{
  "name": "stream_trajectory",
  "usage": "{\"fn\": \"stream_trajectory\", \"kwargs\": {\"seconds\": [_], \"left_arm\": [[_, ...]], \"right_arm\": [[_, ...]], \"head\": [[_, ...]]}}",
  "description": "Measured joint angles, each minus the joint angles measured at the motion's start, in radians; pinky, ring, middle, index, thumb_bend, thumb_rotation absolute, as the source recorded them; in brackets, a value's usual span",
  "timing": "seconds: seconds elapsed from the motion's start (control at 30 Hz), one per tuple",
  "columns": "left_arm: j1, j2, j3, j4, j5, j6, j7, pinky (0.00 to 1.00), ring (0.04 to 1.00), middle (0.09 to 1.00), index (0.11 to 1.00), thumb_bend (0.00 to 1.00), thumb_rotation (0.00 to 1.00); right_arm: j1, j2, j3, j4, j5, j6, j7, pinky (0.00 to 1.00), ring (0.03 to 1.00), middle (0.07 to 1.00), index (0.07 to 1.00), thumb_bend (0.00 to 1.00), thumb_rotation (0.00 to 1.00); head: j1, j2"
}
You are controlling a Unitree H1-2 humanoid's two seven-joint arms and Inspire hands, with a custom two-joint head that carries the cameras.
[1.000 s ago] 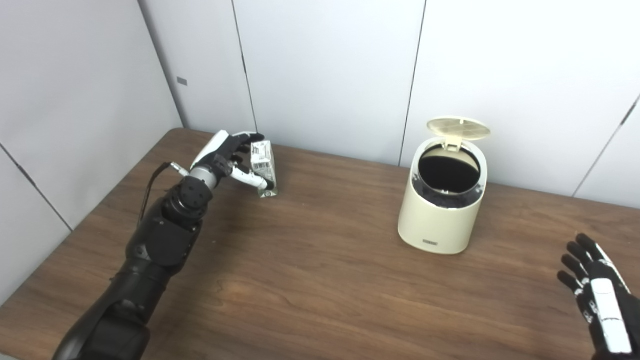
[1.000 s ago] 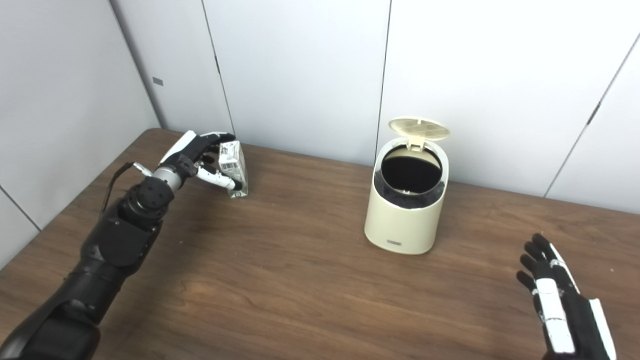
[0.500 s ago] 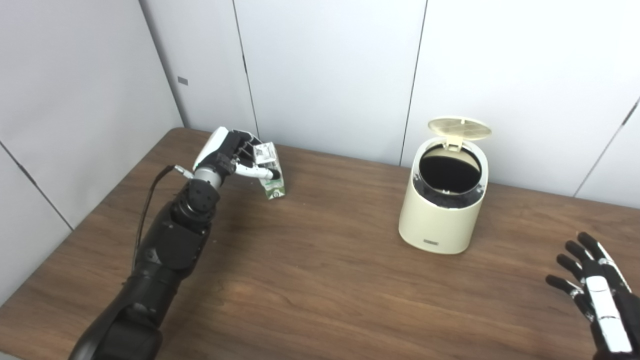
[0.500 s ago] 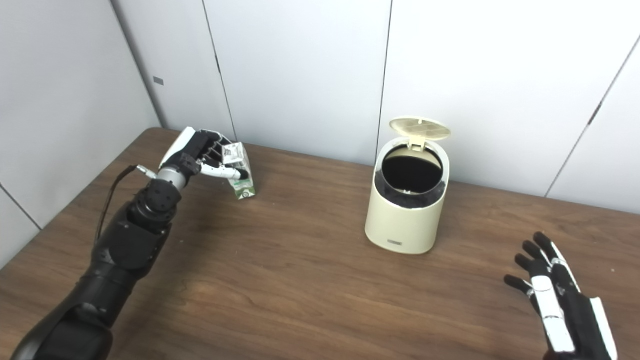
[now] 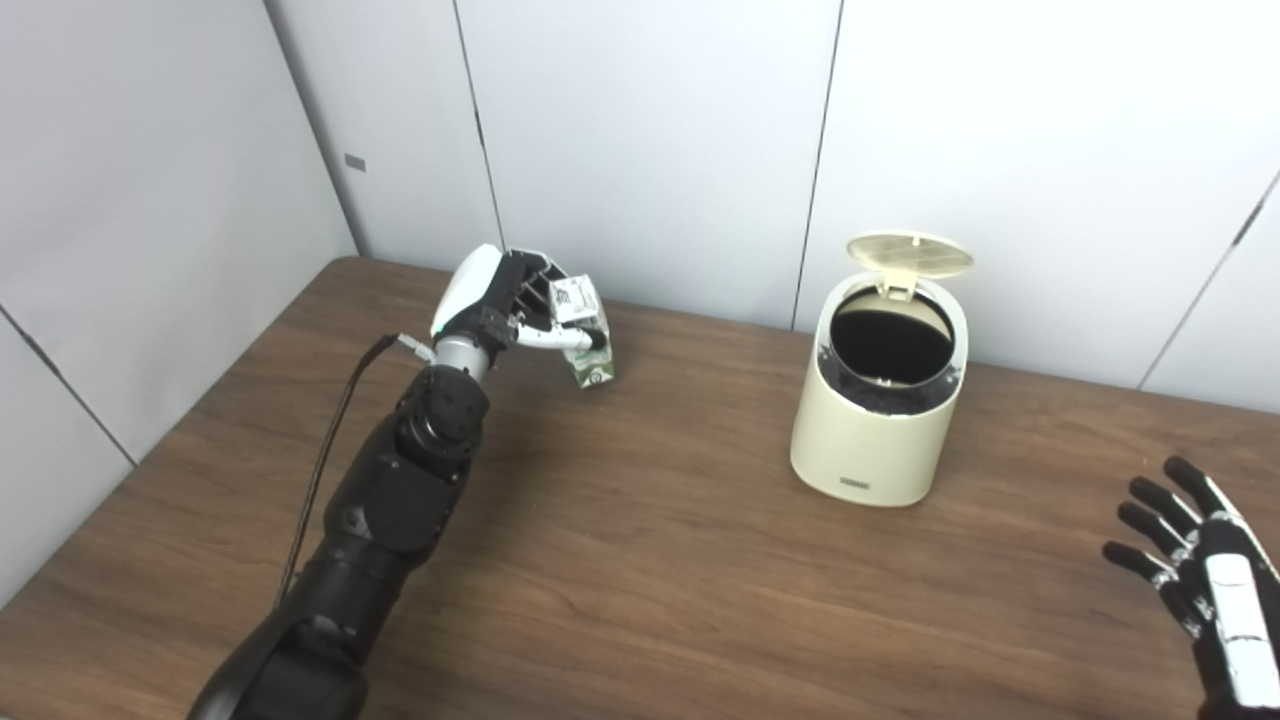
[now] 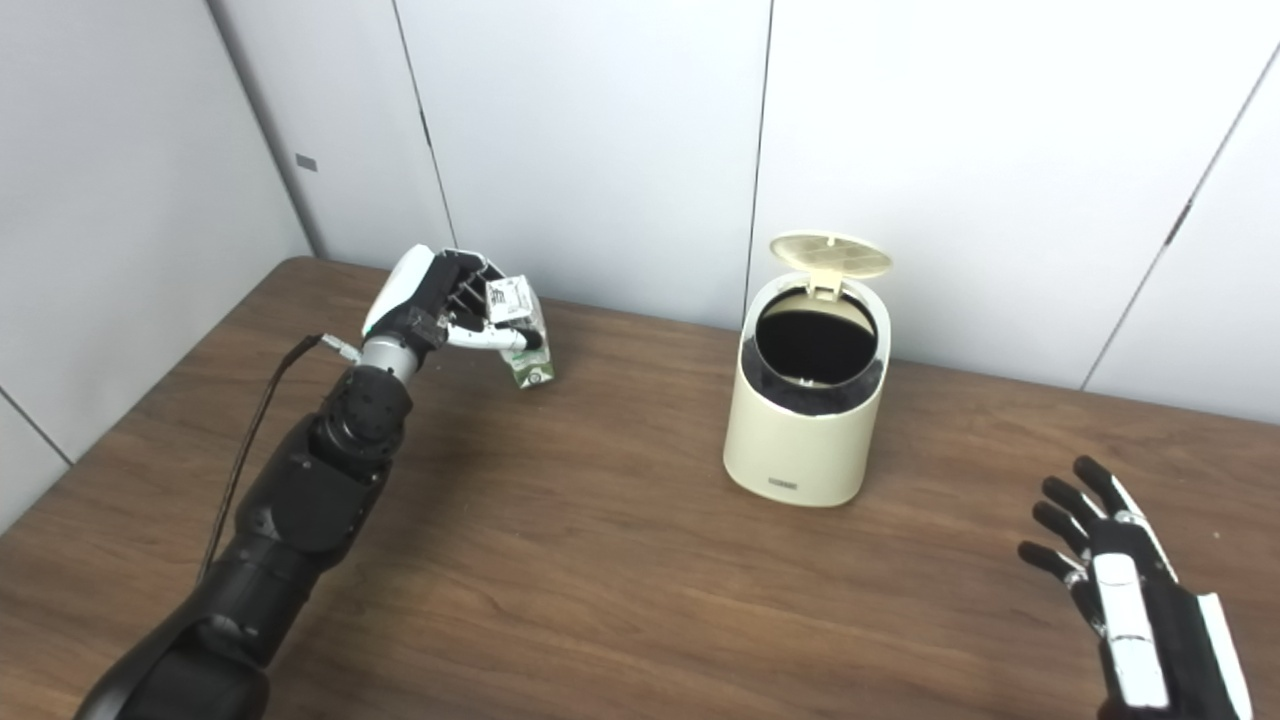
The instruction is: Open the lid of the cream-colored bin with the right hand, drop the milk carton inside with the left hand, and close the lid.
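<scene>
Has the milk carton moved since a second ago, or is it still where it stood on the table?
Yes. The milk carton, held in the left hand, has been lifted and carried right, toward the cream bin, which stayed put.

A lab or test cell, by the look of it: plain pale wall panels fill the whole upper half of the frame, split by thin dark vertical seams, with no window, shelf or decoration on them. Across the lower half runs a bare dark wood-grain table, pushed into the corner where the panels meet at upper left. On it stands just a cream-colored bin right of centre, while a black robot arm with an exposed cable reaches up from the bottom left, all staged like a robot trial set-up.
</scene>
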Motion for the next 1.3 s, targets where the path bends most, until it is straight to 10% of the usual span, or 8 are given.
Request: {"fn": "stream_trajectory", "kwargs": {"seconds": [0.43,0.7,1.3], "left_arm": [[0.047,-0.208,0.003,-0.32,0.098,0.009,0.114,0.34,0.442,0.493,0.444,0.48,0.0],[0.046,-0.237,-0.043,-0.448,0.136,0.01,0.075,0.36,0.452,0.501,0.459,0.48,0.0],[0.046,-0.25,-0.064,-0.541,0.129,-0.008,-0.023,0.35,0.44,0.47,0.489,0.48,0.0]], "right_arm": [[-0.009,0.001,-0.003,0.0,0.009,0.002,-0.007,0.75,0.878,0.894,0.905,0.47,0.84],[-0.015,0.004,-0.006,0.056,-0.002,-0.041,-0.013,0.86,0.942,0.953,0.967,0.36,0.79],[-0.026,0.023,0.002,0.152,-0.052,-0.113,-0.041,0.83,0.906,0.918,0.938,0.53,0.79]], "head": [[-0.11,0.006],[-0.212,0.021],[-0.411,0.009]]}}
